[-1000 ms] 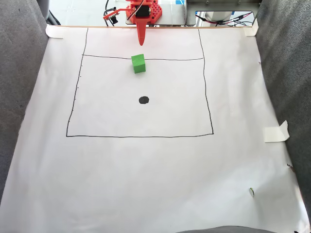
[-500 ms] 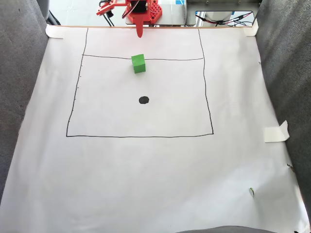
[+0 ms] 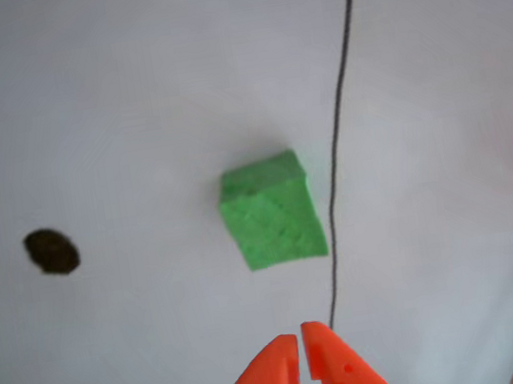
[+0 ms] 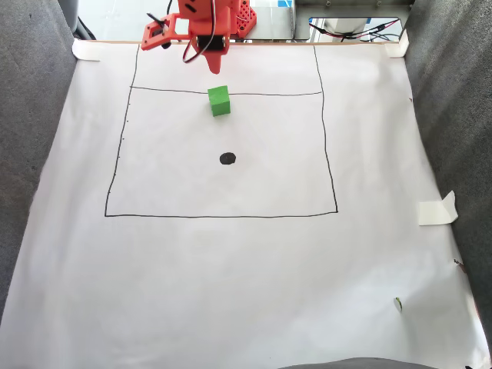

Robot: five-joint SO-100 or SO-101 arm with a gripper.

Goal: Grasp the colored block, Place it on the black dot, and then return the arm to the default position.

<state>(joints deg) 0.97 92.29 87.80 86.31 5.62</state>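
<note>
Your orange gripper [image 4: 214, 68] is hanging near the far edge of the white paper sheet [image 4: 246, 277], its pointed tips nearly together and holding nothing, while the green cube [image 4: 219, 101] is sitting on the far drawn line, well apart from the black dot [image 4: 227, 158].

The fixed view is brightly lit and the other is dimmer and greyish, with no harsh glare. The fixed view is sharp across the white paper [image 4: 231, 277]. The other view is soft and slightly blurred (the green block [image 3: 271, 211] casts only a faint shadow on its far side).
</note>
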